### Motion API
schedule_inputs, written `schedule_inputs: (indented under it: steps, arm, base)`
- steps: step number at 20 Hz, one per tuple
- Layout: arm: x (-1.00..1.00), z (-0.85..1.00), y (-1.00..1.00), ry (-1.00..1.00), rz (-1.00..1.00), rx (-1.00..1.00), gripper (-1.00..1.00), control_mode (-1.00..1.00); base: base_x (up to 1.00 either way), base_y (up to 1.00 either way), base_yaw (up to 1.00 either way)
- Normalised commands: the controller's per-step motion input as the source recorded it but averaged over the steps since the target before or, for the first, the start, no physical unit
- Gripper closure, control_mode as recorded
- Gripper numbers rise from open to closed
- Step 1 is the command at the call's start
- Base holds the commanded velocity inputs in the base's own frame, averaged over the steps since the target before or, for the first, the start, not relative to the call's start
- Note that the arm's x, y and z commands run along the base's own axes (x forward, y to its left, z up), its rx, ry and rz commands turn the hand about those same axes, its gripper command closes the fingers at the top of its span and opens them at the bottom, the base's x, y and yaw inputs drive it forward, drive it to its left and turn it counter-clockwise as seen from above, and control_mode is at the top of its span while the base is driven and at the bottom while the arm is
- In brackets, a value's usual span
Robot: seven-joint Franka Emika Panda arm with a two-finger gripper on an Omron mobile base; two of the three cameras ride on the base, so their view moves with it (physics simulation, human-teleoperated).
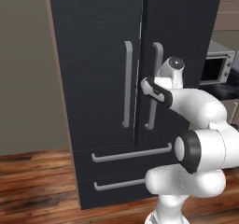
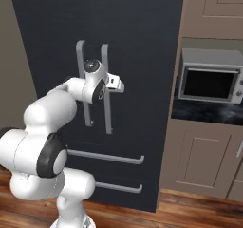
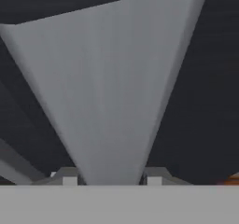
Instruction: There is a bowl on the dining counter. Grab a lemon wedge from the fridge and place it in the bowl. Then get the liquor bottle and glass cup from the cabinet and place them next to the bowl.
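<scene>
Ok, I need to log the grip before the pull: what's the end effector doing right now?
End effector: closed on the grey vertical bar handle of the right door of the black fridge.

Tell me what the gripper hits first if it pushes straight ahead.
The gripper already straddles a grey fridge door handle. Straight on, the handle comes first, then the dark fridge door behind it; the gap between them is unclear.

Matt dark fridge (image 1: pixel 98 78), brushed-metal handle (image 3: pixel 109 97)
</scene>
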Motion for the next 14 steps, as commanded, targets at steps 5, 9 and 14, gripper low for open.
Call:
schedule_inputs:
  steps: [5, 9, 14]
  arm:
    - [-1.0, -0.03, -0.31, -0.02, 0.0, 0.0, 1.0, -1.0]
    - [-1.0, 0.0, -0.38, -0.03, 0.0, 0.0, 1.0, -1.0]
    - [-1.0, 0.0, -0.37, 0.0, 0.0, 0.0, 1.0, -1.0]
  base:
    - [0.0, 0.0, 0.0]
    - [0.0, 0.0, 0.0]
    - [0.0, 0.0, 0.0]
